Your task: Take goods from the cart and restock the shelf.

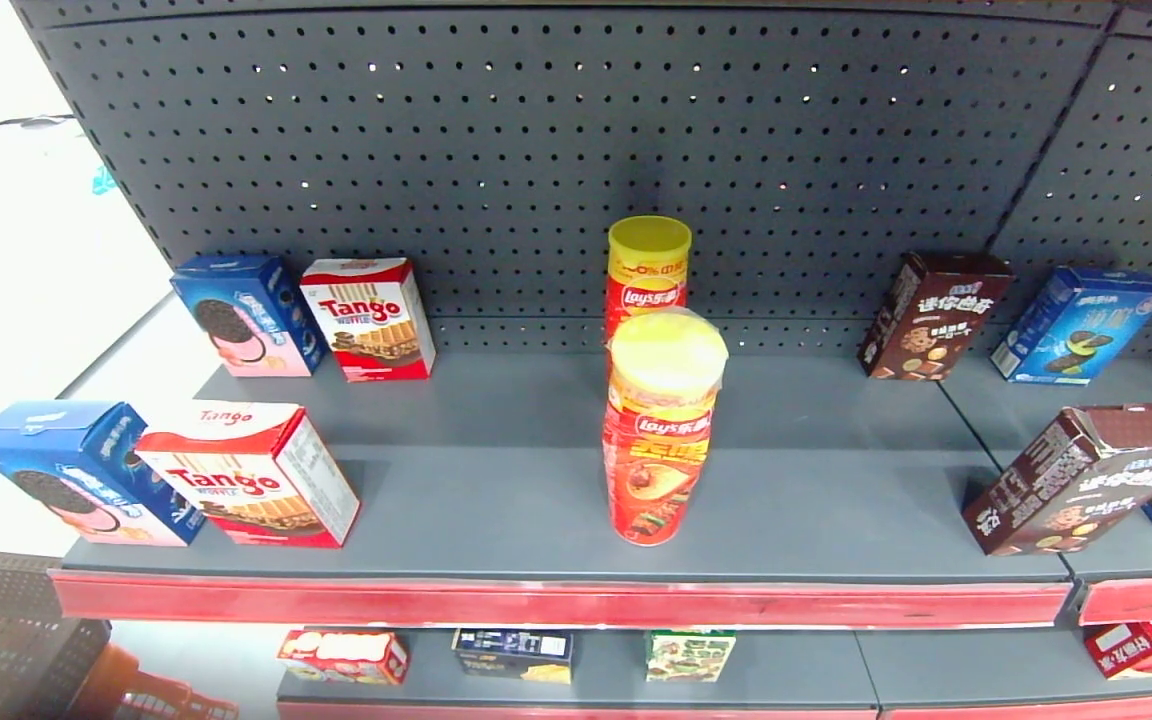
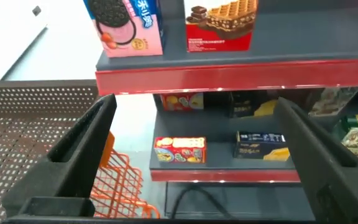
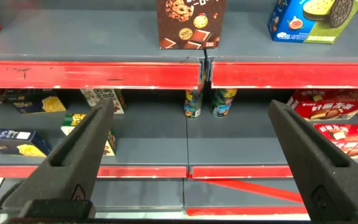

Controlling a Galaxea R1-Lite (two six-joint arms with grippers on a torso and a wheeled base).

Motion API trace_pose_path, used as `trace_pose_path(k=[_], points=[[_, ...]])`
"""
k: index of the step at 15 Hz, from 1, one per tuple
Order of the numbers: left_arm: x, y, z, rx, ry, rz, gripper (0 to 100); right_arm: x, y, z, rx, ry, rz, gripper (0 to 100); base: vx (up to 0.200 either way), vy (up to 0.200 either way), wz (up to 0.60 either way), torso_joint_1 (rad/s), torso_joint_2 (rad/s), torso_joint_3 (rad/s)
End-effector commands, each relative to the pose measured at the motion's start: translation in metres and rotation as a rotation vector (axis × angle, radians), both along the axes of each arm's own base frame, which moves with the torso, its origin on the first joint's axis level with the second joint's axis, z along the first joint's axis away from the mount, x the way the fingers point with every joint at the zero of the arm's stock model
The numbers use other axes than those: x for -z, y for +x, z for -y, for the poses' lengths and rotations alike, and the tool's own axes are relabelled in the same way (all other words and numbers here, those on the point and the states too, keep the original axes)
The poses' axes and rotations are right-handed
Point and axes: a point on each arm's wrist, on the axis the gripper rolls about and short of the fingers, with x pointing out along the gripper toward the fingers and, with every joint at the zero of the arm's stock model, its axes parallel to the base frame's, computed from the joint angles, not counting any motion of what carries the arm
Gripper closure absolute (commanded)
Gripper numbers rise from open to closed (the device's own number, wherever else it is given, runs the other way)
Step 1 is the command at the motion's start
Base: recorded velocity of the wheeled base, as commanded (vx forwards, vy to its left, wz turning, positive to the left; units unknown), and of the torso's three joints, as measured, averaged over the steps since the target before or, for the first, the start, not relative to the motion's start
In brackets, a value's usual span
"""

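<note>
Red cardboard chip canister with a yellow plastic lid (image 1: 658,440) stands upright mid-front on the grey metal shelf (image 1: 496,500), probably light, stiff yet crushable and slick, best pinched around its middle, while left gripper (image 2: 194,104) and right gripper (image 3: 191,106) both gape wide, empty.

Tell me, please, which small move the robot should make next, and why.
Probably lower the left gripper toward the orange basket near it to pick up an item. Both it and the right gripper are open and empty, so nothing can be placed yet, while the shelf has bare space beside the front chips can. What the basket holds is not visible.
</note>
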Motion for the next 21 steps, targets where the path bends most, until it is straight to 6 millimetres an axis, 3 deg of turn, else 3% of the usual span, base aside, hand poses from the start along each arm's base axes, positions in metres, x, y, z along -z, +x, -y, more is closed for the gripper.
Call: trace_pose_path(k=[1, 3, 9, 13, 21], points=[[0.0003, -0.0003, 0.0001, 0.000, 0.026, 0.003, 0, -0.0004, 0.0000, 0.0000, 0.000, 0.000, 0.000, 0, 0.000, 0.000, 0.00, 0.000, 0.00, 0.000], [0.0001, -0.0005, 0.0003, 0.006, 0.122, -0.004, 0, 0.0001, 0.0001, 0.0000, 0.000, 0.000, -0.002, 0, 0.000, 0.000, 0.00, 0.000, 0.00, 0.000], [-0.0008, 0.0001, -0.0043, -0.196, 0.046, 0.036, 0, -0.0004, 0.0000, 0.0000, 0.000, 0.000, 0.000, 0, 0.000, 0.000, 0.00, 0.000, 0.00, 0.000], [0.0005, 0.0007, 0.0031, 0.136, 0.108, 0.034, 0, 0.0001, 0.0001, 0.0000, 0.000, 0.000, -0.002, 0, 0.000, 0.000, 0.00, 0.000, 0.00, 0.000], [0.0018, 0.0007, 0.0037, 0.159, 0.130, 0.021, 0, 0.0001, 0.0001, 0.0000, 0.000, 0.000, -0.002, 0, 0.000, 0.000, 0.00, 0.000, 0.00, 0.000]])
